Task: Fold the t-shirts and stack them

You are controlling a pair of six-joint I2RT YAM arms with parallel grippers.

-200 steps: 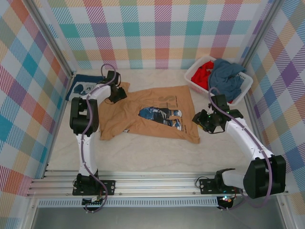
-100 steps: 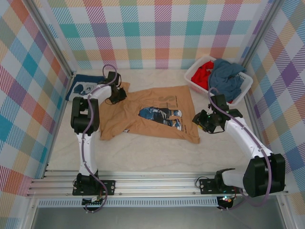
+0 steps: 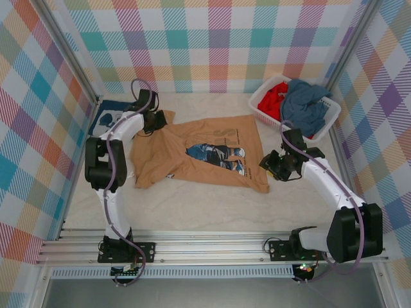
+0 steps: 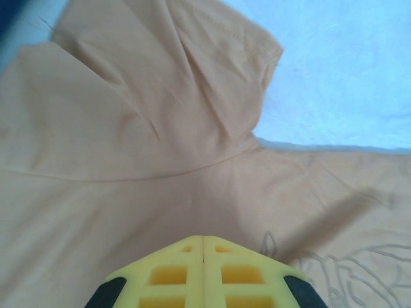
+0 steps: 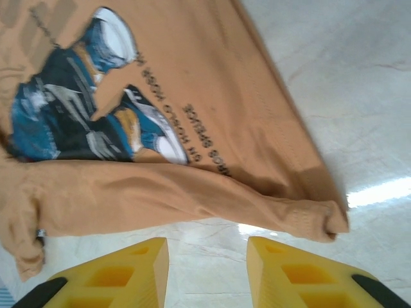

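Your tan t-shirt (image 3: 192,144), print up, long axis left to right, hem rightward, left gripper (image 4: 203,239) shut and empty near far sleeve, right gripper (image 5: 207,250) parted by hem corner.

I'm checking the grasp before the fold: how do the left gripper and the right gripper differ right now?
The left gripper is shut, fingertips together above the tan t-shirt by a sleeve; the right gripper is open, jaws apart, holding nothing. The left gripper is over fabric; the right gripper hangs over bare table just off a shirt corner. Both point down at that same shirt.
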